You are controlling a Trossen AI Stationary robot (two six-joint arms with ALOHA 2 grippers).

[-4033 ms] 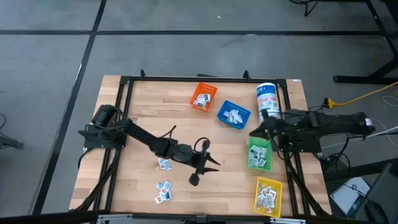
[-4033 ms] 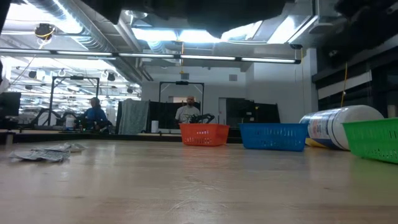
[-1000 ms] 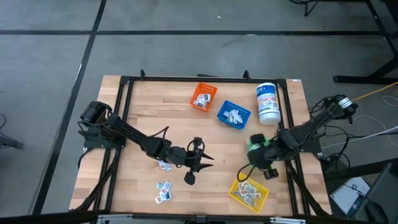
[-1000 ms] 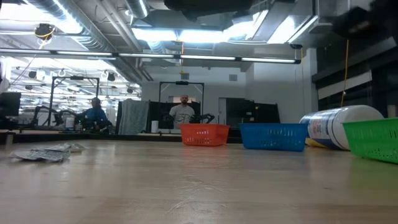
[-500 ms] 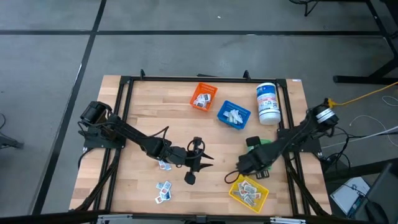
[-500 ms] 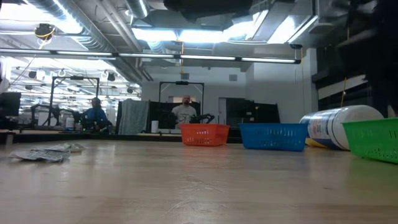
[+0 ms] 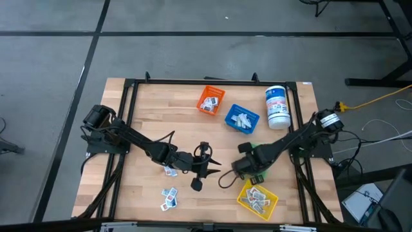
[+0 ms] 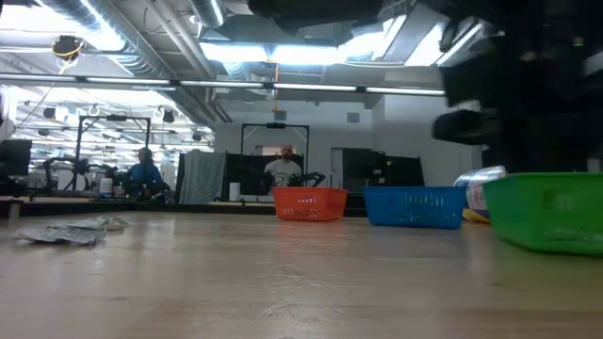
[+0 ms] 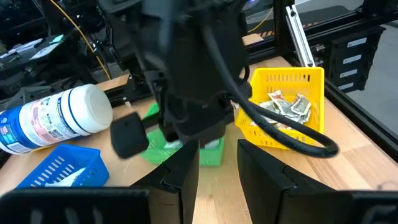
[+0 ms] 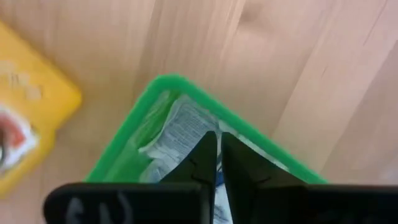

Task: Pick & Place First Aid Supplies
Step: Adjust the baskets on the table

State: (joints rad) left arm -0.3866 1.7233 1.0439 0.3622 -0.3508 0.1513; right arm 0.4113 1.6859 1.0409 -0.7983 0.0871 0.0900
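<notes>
"How far along are you?"

"I judge mostly done. Packets lie in the orange bin (image 7: 210, 100), blue bin (image 7: 241, 118) and yellow bin (image 7: 239, 197). Two loose lots (image 7: 169, 198) remain on the table (image 7: 148, 103) near my left pincer (image 9: 217, 149), which hangs spread and empty."

"And the right pincer (image 10: 217, 140)?"

"Pinched nearly closed, inside the green bin (image 10: 124, 134), among the packets."

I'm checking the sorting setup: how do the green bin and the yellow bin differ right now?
The green bin has the right gripper's shut fingers inside it; nothing touches the yellow bin. In the high view, the green bin sits nearer the table's middle and the yellow bin nearer its edge. Both hold white packets.
</notes>
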